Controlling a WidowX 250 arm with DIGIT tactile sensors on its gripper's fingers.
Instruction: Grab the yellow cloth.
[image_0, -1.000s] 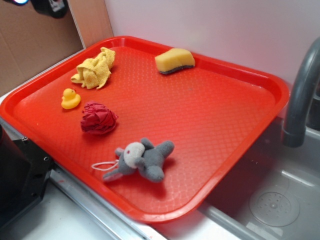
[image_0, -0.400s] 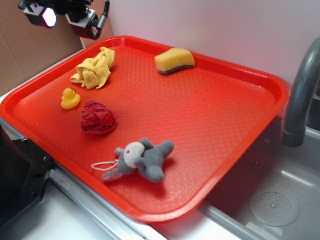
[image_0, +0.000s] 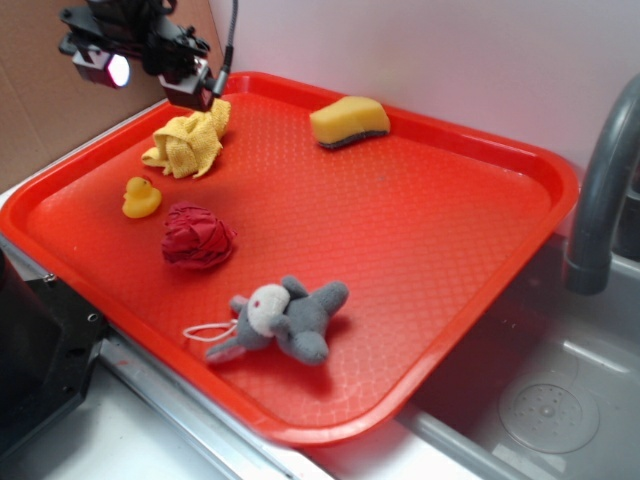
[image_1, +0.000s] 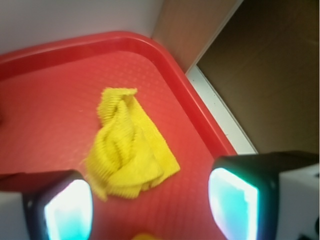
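No writing or label can be read on anything in view. The yellow cloth (image_0: 187, 142) lies crumpled in the far left corner of the red tray (image_0: 470, 290), with the gripper (image_0: 190, 92) just above it, jaws spread wide apart and holding nothing. Nearer than the cloth sit a yellow rubber duck (image_0: 141, 197), a dark red cloth (image_0: 198, 237) and a grey plush toy (image_0: 285, 319), with a yellow sponge (image_0: 349, 121) off to its right; nothing lies between gripper and cloth.

Mustard-yellow cloth (image_0: 188, 141); red dimpled tray (image_0: 430, 220); grey plush toy (image_0: 285, 320)
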